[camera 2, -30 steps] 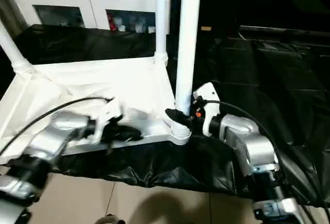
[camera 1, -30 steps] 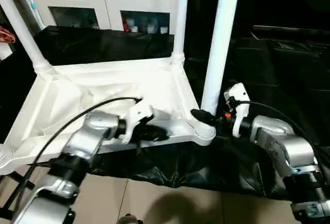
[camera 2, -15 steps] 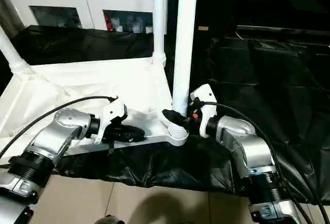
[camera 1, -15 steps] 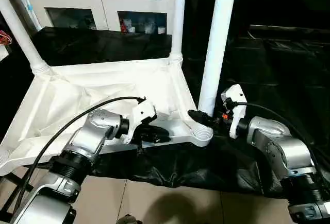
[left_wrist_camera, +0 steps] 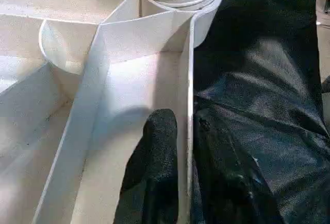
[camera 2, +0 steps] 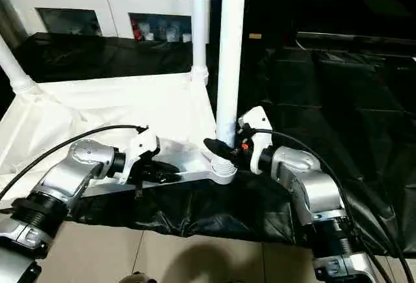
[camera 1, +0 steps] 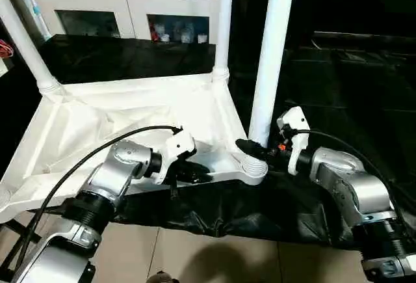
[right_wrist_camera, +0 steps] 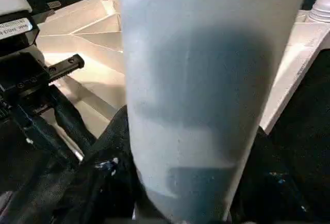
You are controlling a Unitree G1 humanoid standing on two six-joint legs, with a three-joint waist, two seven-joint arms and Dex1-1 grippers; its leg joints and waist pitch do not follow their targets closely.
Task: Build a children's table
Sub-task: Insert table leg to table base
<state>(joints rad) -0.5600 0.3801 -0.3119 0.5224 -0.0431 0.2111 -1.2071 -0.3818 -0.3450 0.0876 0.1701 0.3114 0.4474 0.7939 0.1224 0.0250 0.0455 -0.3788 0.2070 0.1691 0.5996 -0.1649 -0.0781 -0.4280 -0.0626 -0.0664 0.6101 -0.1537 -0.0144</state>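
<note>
A black plastic sheet (camera 1: 273, 211) covers the support surface, hanging wrinkled over its front edge above the tiled floor (camera 1: 214, 257). The upside-down children's table (camera 1: 130, 117) rests directly on it.

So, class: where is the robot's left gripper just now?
In the head views the left gripper sits on the upturned tabletop's near rim, left of the corner leg; its fingers straddle that rim.
</note>
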